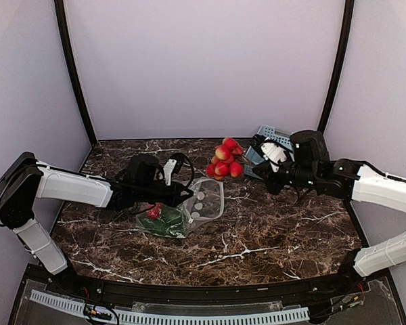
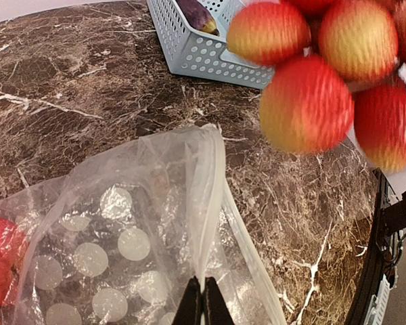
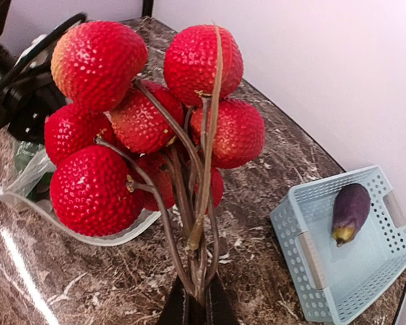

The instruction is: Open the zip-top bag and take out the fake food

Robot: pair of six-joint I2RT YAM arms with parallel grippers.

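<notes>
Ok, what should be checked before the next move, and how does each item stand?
1. Right tool shut on the stems of the red-ball cluster: ok.
2. Cluster lifted clear of the zip-top bag: ok.
3. Basket has free room beside the eggplant: ok.
4. Left tool pinching the bag's edge: ok.
5. Bag emptied: not ok, a red piece and green pieces lie inside.
6. Stem grip firm enough to carry: cannot tell.

Zip-top bag (image 1: pixel 206 200): one, I count
Red-ball cluster (image 3: pixel 142 122): one
Eggplant (image 3: pixel 350 211): one
Basket (image 3: pixel 289 235): one
Red piece (image 1: pixel 153 212) in bag: one I can see
</notes>
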